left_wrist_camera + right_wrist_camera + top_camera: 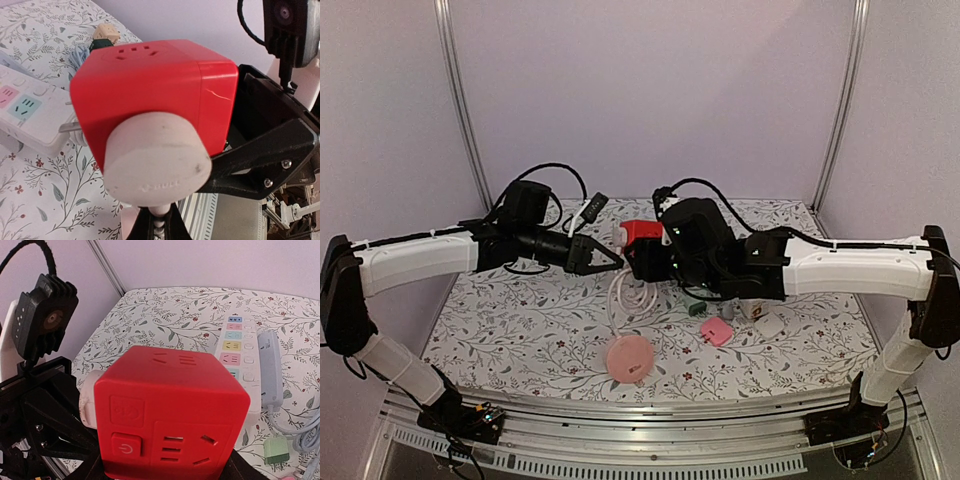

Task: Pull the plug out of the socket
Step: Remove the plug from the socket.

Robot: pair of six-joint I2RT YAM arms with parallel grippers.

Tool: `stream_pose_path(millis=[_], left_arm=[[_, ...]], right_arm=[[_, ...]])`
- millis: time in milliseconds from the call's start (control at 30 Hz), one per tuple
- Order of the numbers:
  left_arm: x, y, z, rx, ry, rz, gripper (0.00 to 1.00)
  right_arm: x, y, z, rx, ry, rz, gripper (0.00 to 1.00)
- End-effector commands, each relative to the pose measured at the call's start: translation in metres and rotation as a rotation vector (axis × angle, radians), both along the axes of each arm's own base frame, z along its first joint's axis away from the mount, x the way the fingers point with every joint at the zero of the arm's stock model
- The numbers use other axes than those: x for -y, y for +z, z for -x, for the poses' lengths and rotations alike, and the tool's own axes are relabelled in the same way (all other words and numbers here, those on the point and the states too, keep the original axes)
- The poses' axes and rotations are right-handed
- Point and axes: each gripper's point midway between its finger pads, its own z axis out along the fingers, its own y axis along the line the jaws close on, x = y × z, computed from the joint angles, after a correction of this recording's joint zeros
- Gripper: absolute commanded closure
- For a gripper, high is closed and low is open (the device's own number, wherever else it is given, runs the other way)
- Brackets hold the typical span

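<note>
Red cube socket [642, 232] is up off the table [520, 330], clamped in my right gripper [650, 256] so it can't follow the pull. White plug [155, 160] sits seated flush on the socket's side face. My left gripper [156, 225] is pinched tight on the plug's neck at the cord end, looks lined up to draw straight away from the socket.

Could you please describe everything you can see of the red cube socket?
The red cube socket is glossy plastic with rounded edges, outlets on several faces and a power button on one. It is held off the table, clamped by the right gripper. A white round plug sits in one face; a metal prong shows bare.
</note>
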Motion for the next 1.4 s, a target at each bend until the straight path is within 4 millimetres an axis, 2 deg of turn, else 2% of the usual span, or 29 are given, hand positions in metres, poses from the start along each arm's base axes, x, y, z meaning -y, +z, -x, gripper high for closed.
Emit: stream_pose_path(millis=[0, 200, 467, 567, 700, 900, 1067, 1200, 1367], left_arm=[[0.003, -0.008, 0.008, -0.027, -0.008, -0.03, 1.0], [0.009, -0.014, 0.015, -0.036, -0.031, -0.04, 1.0], [0.008, -0.01, 0.016, -0.018, -0.034, -0.051, 1.0], [0.003, -0.004, 0.012, -0.004, -0.022, -0.044, 1.0], [-0.007, 0.003, 0.002, 0.003, 0.007, -0.029, 1.0], [-0.021, 0.014, -0.011, 0.011, 0.046, -0.003, 1.0], [-0.026, 0.016, -0.015, 0.009, 0.054, 0.005, 1.0], [-0.026, 0.015, -0.015, -0.001, 0.051, 0.005, 1.0], [-0.025, 0.011, -0.016, -0.005, 0.058, 0.002, 1.0]], right_arm=[[0.02, 0.075, -0.034, 0.089, -0.153, -0.231, 0.86], [0.015, 0.089, -0.035, 0.071, -0.131, -0.327, 0.86], [0.011, 0.08, -0.032, 0.076, -0.094, -0.284, 0.86], [0.007, 0.058, -0.033, 0.106, -0.06, -0.172, 0.86], [0.015, 0.019, -0.032, 0.111, -0.042, -0.021, 0.86], [0.033, -0.026, -0.024, 0.126, 0.024, 0.233, 0.87], [0.049, -0.052, -0.024, 0.119, 0.017, 0.382, 0.88], [0.047, -0.05, -0.023, 0.109, 0.013, 0.354, 0.88], [0.039, -0.029, -0.028, 0.1, -0.036, 0.229, 0.88]])
